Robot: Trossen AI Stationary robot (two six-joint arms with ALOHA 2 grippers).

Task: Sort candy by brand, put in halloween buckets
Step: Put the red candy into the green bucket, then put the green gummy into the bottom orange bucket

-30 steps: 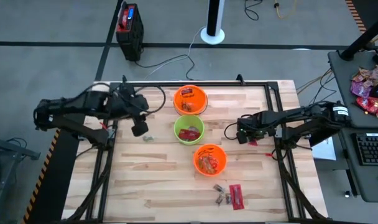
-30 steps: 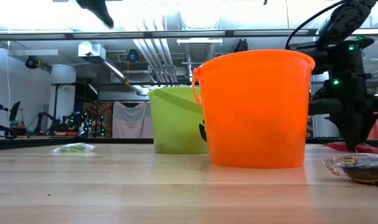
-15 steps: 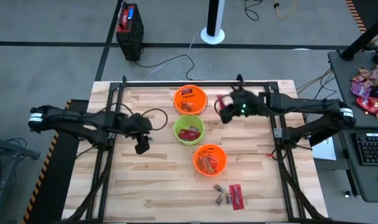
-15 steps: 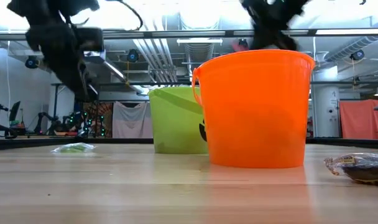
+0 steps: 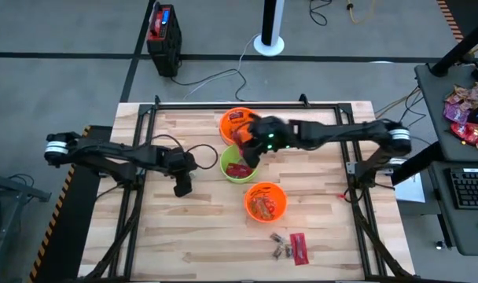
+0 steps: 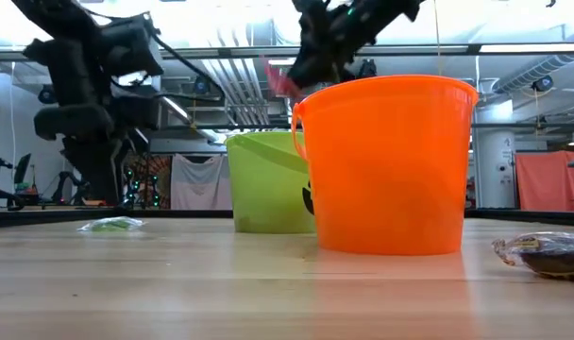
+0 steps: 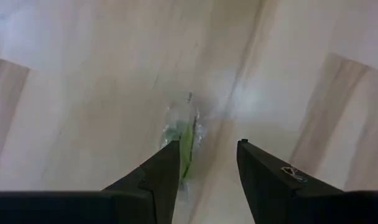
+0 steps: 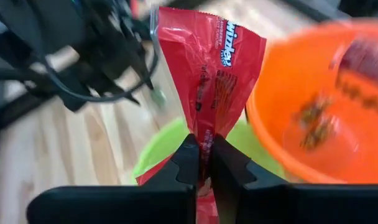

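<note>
Sorting is well on: all three buckets (image 5: 253, 165) hold candy, the right end effector (image 8: 201, 163) carries a red packet (image 8: 209, 87) over the green one, the left end effector (image 7: 204, 163) gapes over a green sweet (image 7: 184, 134), and a few pieces (image 5: 292, 248) wait on the worktop (image 5: 184, 236)

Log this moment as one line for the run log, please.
right claw: shut on red packet, above green bucket | left claw: open, low over green candy | table: loose candy left

Two dark jointed arms, white wrist bands, black cables, green indicator light.
</note>
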